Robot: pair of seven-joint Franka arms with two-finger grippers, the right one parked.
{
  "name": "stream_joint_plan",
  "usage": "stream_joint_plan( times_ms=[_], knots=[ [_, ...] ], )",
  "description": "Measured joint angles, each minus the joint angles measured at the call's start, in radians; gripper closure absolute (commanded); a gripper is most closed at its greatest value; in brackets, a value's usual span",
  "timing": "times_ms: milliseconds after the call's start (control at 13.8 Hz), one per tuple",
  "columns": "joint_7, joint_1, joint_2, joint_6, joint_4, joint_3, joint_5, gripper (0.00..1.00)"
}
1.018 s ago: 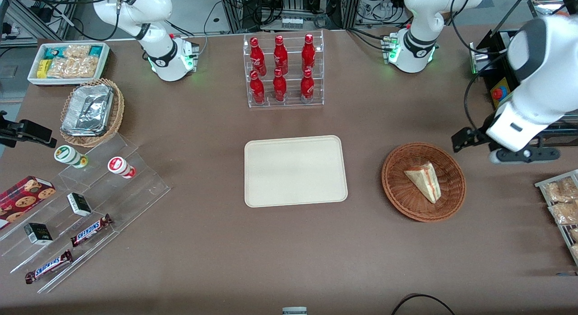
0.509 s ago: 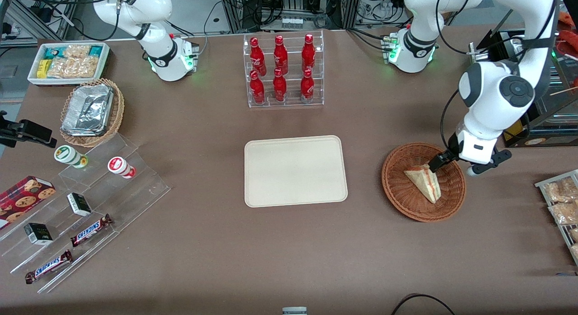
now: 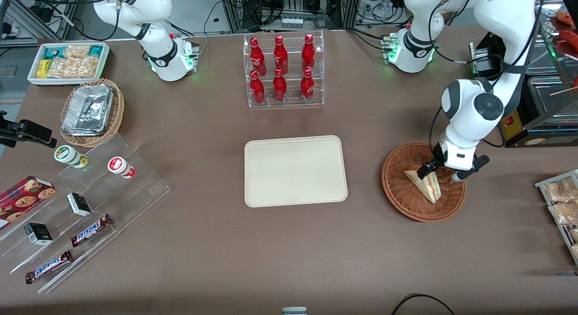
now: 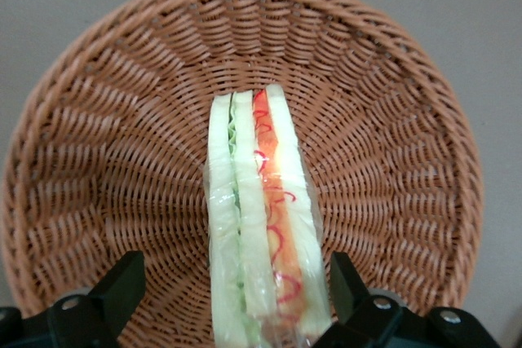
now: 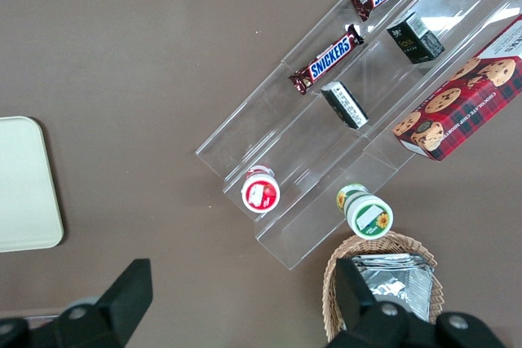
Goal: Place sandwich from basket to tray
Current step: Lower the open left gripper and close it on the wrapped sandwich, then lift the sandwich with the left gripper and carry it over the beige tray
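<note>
The sandwich point(image 3: 426, 185), a white wedge in clear wrap with a red-orange and green filling stripe, lies in the reddish-brown wicker basket point(image 3: 397, 202). My left gripper point(image 3: 440, 172) hangs low over the basket, open, at the sandwich's wide end. In the left wrist view the sandwich point(image 4: 261, 201) runs between the two black fingers point(image 4: 122, 283) of the gripper point(image 4: 232, 291). One finger is close to the bread; a gap separates the bread from the one pointed at. The basket point(image 4: 122, 160) weave fills that view. The cream tray point(image 3: 295, 170) lies bare at mid-table, beside the basket toward the parked arm's end.
A clear rack of red bottles point(image 3: 284, 71) stands farther from the front camera than the tray. Bagged snacks point(image 3: 560, 202) lie at the working arm's end. A stepped acrylic stand point(image 3: 81, 206) with candy bars and a foil-filled tan basket point(image 3: 90, 111) sit at the parked arm's end.
My left arm came down over the basket, bringing the open gripper around the sandwich. The sandwich has not moved.
</note>
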Motion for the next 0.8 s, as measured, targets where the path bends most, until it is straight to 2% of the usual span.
stream_joint_plan(
  times_ms=[73, 145, 218, 291, 655, 800],
  knots=[
    [-0.001, 0.0, 0.012, 0.006, 0.0, 0.0, 0.0, 0.03],
    [-0.001, -0.001, 0.021, 0.015, 0.0, 0.0, 0.0, 0.26],
    [-0.001, -0.002, 0.027, 0.021, 0.0, -0.001, 0.0, 0.7],
    [-0.002, -0.004, 0.031, 0.025, 0.0, -0.001, 0.0, 1.0],
    [-0.002, -0.009, 0.026, 0.02, 0.021, -0.006, 0.0, 1.0],
    [0.0, -0.009, -0.008, -0.106, 0.077, -0.01, 0.008, 1.0]
  ],
)
